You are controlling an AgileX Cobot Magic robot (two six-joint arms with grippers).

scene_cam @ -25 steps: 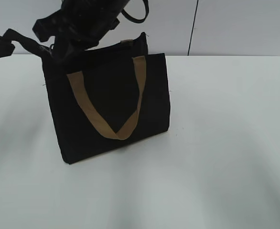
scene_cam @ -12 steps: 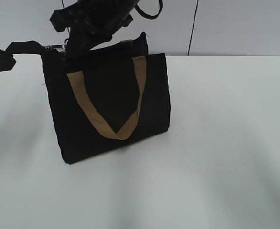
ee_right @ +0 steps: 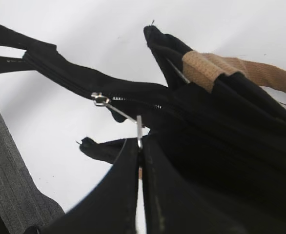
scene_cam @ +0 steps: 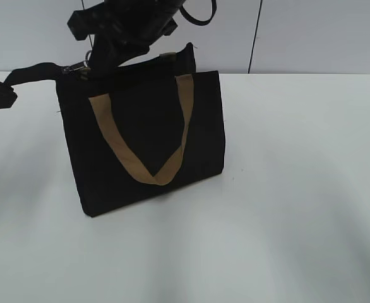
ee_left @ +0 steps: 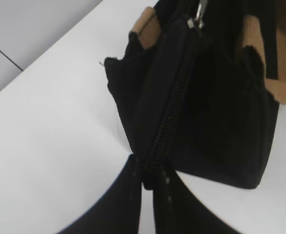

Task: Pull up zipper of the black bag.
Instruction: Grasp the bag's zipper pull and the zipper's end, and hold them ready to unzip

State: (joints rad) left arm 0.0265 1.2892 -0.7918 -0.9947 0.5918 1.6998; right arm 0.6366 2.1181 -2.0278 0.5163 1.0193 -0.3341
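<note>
Exterior: While the black bag [scene_cam: 144, 136] stands upright on the white table [scene_cam: 286, 189], its rim runs left-right; the right gripper [scene_cam: 90, 63] reaches down over its left top corner.
Left wrist: the zipper [ee_left: 174, 105] track runs away from the camera; the left gripper [ee_left: 145, 183] pinches its near end.
Right wrist: jaws pinch the silver pull tab [ee_right: 139, 130], slanting from the slider.

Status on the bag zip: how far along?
Done: both grasps are set. The left pincer is shut on the zipper's end tail, stretching it out from the bag. The right pincer is shut on the pull tab. In hand: the slider sits partway along the track, closed teeth on the left pincer's side. Left: the stretch toward the tan handle looks open.
</note>
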